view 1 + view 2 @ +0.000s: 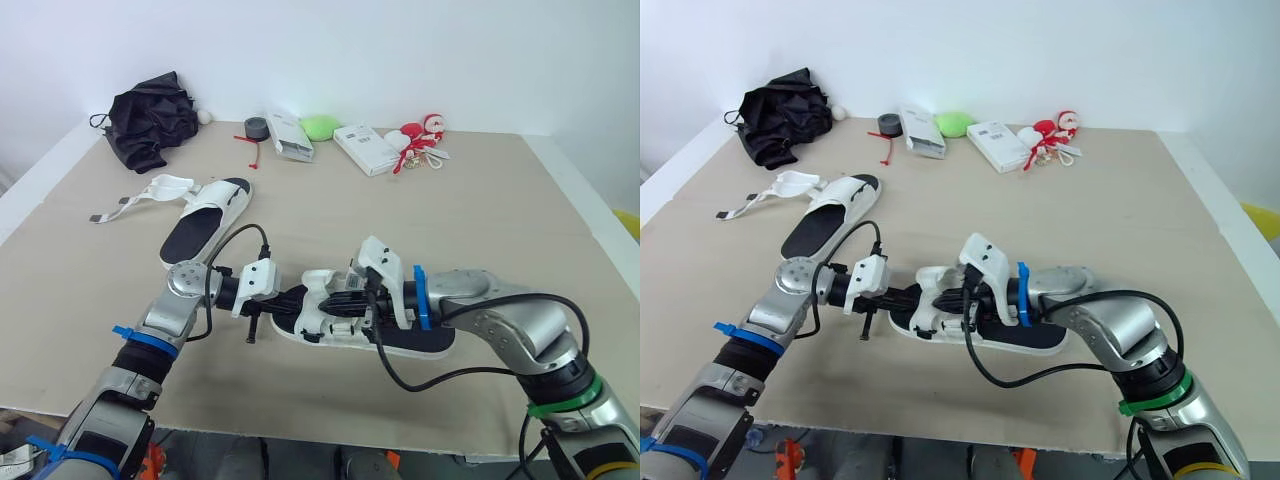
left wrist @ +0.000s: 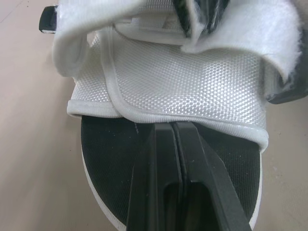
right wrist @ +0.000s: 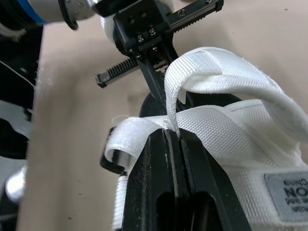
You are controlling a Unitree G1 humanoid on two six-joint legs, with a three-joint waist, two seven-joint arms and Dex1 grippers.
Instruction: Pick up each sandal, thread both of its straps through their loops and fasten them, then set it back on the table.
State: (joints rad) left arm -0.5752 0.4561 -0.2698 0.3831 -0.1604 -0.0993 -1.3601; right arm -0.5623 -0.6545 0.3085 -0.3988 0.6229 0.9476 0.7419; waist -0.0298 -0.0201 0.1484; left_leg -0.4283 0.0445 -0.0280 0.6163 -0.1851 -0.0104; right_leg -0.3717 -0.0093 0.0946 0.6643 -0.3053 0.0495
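The near white sandal [image 1: 400, 338] with a black insole lies flat at the table's front middle. My right gripper [image 3: 172, 132] is shut on one of its white straps [image 3: 211, 77], which arches up from the pinch and over the upper. My left gripper [image 2: 174, 126] reaches in from the toe end with its fingers pressed together. Their tips rest on the black insole [image 2: 110, 149], right at the rim of the mesh upper [image 2: 183, 77]. The second sandal [image 1: 205, 218] lies at the far left, its straps [image 1: 135, 203] loose and spread out leftward.
Along the back edge lie a black crumpled cloth [image 1: 150, 125], a tape roll [image 1: 255, 127], two white boxes [image 1: 288, 135] [image 1: 365, 148], a green object [image 1: 320, 127] and a red-and-white toy [image 1: 420, 138]. The table's front edge [image 1: 320, 445] runs just below the near sandal.
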